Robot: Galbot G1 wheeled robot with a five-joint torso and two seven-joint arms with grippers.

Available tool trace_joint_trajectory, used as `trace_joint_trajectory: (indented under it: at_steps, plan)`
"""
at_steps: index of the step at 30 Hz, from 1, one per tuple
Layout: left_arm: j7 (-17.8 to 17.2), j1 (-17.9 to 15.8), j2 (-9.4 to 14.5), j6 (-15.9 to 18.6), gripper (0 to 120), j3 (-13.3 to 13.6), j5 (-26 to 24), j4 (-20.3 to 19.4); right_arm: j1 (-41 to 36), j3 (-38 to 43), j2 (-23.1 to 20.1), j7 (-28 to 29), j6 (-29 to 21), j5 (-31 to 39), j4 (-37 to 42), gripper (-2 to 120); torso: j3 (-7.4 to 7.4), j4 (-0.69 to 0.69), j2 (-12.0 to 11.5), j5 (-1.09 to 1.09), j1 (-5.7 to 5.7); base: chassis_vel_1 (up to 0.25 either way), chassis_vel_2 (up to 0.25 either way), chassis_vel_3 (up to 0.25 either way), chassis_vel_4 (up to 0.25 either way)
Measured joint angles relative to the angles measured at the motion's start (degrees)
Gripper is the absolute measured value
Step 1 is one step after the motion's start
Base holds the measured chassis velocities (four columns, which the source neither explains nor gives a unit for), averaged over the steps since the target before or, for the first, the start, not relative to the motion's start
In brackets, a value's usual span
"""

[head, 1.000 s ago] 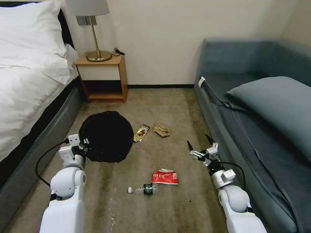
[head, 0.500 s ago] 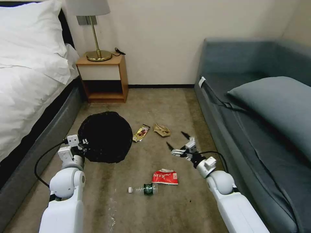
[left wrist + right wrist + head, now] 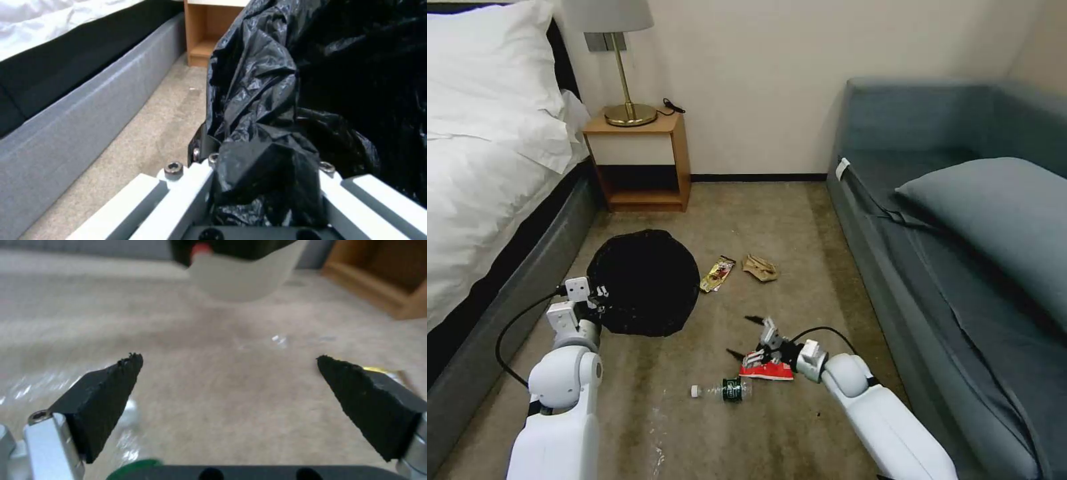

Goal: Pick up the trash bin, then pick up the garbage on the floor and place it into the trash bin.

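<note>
From the head camera, the trash bin [image 3: 644,280] stands on the carpet beside the bed [image 3: 487,167] with the left gripper [image 3: 590,297] at its near rim, while the right gripper [image 3: 746,337], fingers spread wide, hangs low just over the red-and-white packet [image 3: 774,369]; the clear bottle [image 3: 724,389] lies just beside that packet, and the gold-brown wrapper [image 3: 718,274] and tan paper wad [image 3: 760,267] lie farther off, near the bin. The left wrist camera shows the left gripper [image 3: 267,186] clamped on the bin's black bag liner [image 3: 285,100]. The right wrist camera shows the right gripper [image 3: 229,380] gaping apart above bare carpet, nothing between its tips.
</note>
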Motion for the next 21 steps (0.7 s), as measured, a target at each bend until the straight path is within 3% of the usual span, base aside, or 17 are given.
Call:
trace_joint_trajectory:
  at_steps: [10,21]
  plan:
    - [0.2,1.1,-1.2,-0.6,2,0.1,1.5,-0.1,6.2,-8.3,3.0,-2.1,1.3,-5.9,-12.6,100,0.0,0.0,0.0,0.01,0.0,0.0,0.0,0.0,0.0]
    - [0.1,2.0,-1.4,-0.7,2,-0.4,1.6,-1.0,10.1,-10.0,5.8,-5.7,2.9,-9.2,-20.3,100,0.0,0.0,0.0,0.0,0.0,0.0,0.0,0.0,0.0]
